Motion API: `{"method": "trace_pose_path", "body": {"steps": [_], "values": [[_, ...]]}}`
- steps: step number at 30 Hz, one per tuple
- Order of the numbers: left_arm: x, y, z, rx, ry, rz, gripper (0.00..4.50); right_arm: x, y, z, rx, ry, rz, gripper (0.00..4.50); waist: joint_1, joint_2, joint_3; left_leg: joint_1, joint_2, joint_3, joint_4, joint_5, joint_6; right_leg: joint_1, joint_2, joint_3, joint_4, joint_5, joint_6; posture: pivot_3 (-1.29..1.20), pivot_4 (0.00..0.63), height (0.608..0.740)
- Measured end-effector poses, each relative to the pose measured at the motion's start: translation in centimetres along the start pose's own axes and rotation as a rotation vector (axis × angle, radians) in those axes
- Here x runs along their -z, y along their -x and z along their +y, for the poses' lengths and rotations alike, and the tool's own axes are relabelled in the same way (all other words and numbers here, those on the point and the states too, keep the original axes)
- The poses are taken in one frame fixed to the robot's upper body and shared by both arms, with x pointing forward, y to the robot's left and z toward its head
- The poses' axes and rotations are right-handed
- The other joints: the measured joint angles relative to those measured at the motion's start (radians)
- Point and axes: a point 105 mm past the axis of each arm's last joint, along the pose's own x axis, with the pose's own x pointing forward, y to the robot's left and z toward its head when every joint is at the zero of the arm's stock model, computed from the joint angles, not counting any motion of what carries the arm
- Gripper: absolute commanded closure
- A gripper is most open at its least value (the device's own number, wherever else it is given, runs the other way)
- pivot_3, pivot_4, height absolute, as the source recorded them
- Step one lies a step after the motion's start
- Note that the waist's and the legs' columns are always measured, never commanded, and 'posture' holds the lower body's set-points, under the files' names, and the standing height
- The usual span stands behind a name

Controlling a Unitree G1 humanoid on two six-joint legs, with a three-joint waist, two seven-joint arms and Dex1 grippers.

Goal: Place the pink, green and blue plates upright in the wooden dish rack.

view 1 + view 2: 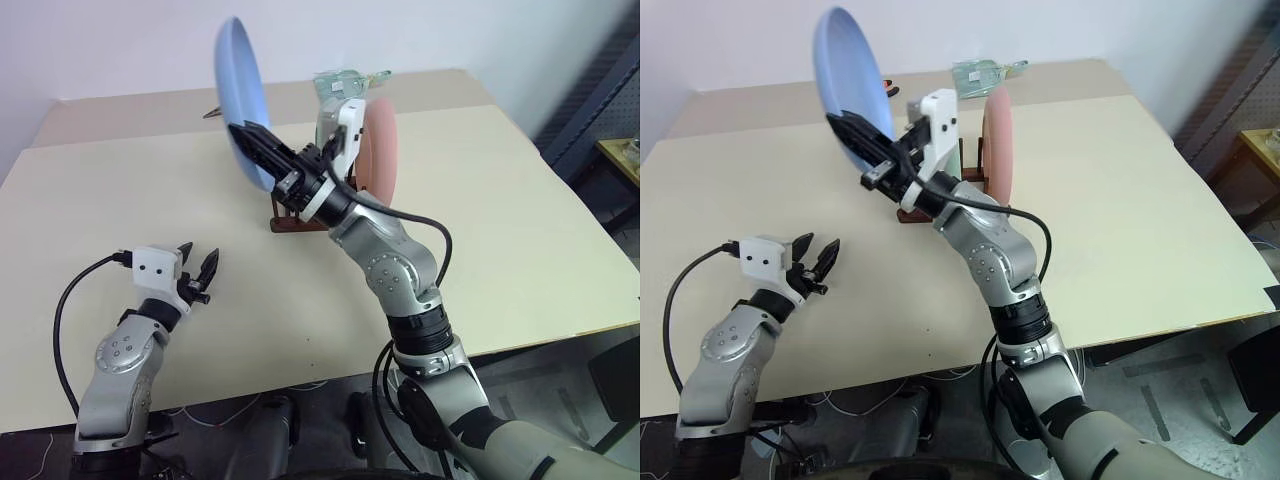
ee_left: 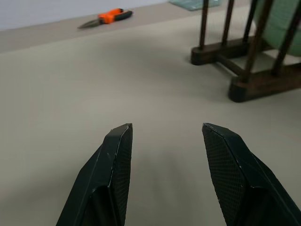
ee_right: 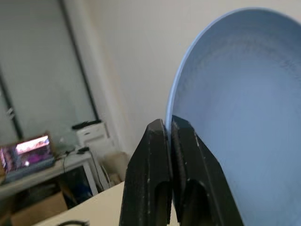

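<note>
The right gripper (image 1: 243, 132) holds the blue plate (image 1: 241, 98) on edge in the air above the bench (image 1: 480, 230), its two black fingers (image 3: 157, 155) pinched shut on the plate's rim. The plate hangs just above and to the left of the wooden dish rack (image 1: 295, 222), which sits towards the bench's far edge, near its middle. Two plates already stand upright between the rack's pegs: the pink plate (image 1: 380, 150) at the right end and the green plate (image 2: 282, 28) beside it, largely hidden in the head views behind the robot's wrist. Near the bench's front left corner, the left gripper (image 1: 198, 268) points level just above the surface, its fingers (image 2: 117, 165) parted to a moderate width and holding nothing. A small orange-handled tool (image 2: 107, 17) lies towards the far left edge, well apart from the rack. By this showing two of the three plates are placed; what appears to remain is lowering the blue plate into a free slot on the rack's left side and letting go.
</note>
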Motion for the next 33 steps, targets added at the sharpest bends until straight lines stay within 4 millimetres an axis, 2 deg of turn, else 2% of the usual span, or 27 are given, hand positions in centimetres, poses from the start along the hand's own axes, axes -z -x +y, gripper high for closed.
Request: {"method": "trace_pose_path", "body": {"steps": [5,15,21,29,33], "values": [[0.0,-0.1,-0.7,0.022,0.01,-0.004,2.12,0.6,0.6,-2.5,0.123,-0.062,0.013,4.5,0.0,0.0,0.0,0.0,0.0,0.0,0.0,0.0,0.0,0.0,0.0,0.0,0.0,0.0,0.0,0.0,0.15,0.74],[0.0,-0.2,-1.2,0.039,0.002,-0.005,2.12,0.8,-0.3,-3.9,0.164,-0.199,0.057,4.5,0.0,0.001,0.0,0.0,0.0,0.0,0.0,0.0,0.0,0.0,0.0,0.0,0.0,0.0,0.0,0.0,0.15,0.74],[0.1,-0.3,-1.6,0.054,-0.001,-0.002,2.12,0.9,-0.4,-3.8,0.14,-0.181,0.059,4.5,-0.001,0.001,0.0,0.0,0.0,0.0,0.0,0.0,0.0,0.0,0.0,0.0,0.0,0.0,0.0,0.0,0.15,0.74],[0.1,-0.3,-1.8,0.066,0.0,-0.002,2.12,-1.6,-1.9,-2.3,0.039,-0.115,-0.002,4.5,-0.003,0.002,0.001,0.0,0.0,0.0,0.0,0.0,0.0,0.0,0.0,0.0,0.0,0.0,0.0,0.0,0.15,0.74],[0.1,-0.3,-1.8,0.066,0.001,-0.001,2.12,-1.9,-1.9,-2.4,0.039,-0.131,-0.01,4.5,0.0,0.002,0.001,0.0,0.0,0.0,0.0,0.0,0.0,0.0,0.0,-0.001,0.0,0.0,0.0,0.0,0.15,0.74]]}}
